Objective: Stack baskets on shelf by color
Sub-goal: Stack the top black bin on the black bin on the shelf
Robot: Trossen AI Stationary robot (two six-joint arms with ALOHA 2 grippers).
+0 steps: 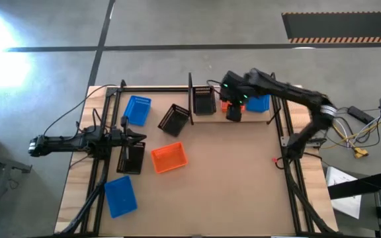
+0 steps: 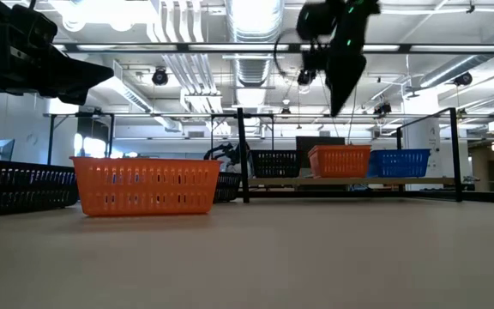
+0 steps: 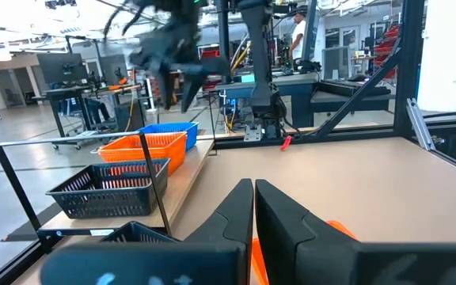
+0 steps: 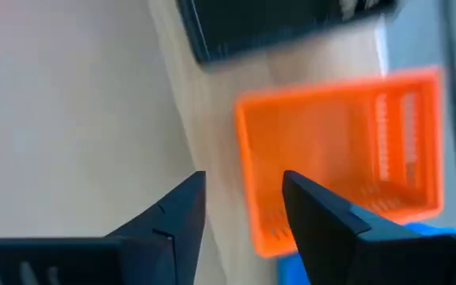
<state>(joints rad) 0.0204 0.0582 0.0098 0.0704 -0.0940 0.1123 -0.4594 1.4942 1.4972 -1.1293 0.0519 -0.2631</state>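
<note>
Right gripper point(image 4: 240, 210) open, empty, above the shelved orange basket point(image 4: 339, 158). Light, stiff, slotted plastic; pinch one rim wall.

The brown worktop point(image 1: 217, 178) sits on a grey concrete floor point(image 1: 177, 26) crossed by dark lines, with a black mat edged in orange-and-black hazard stripes point(image 1: 339, 26) at the far right. Beside the worktop's right edge lie loose cables with yellow connectors point(image 1: 357, 142) and a sheet of white paper point(image 1: 341, 187). A small red item point(image 1: 276, 160) rests near the worktop's right edge — what it is cannot be told. Beyond the worktop, ceiling ducts point(image 2: 256, 26) and strip lights run overhead, and a person in a white shirt point(image 3: 298, 36) stands among dark frames — well back in the room.
</note>
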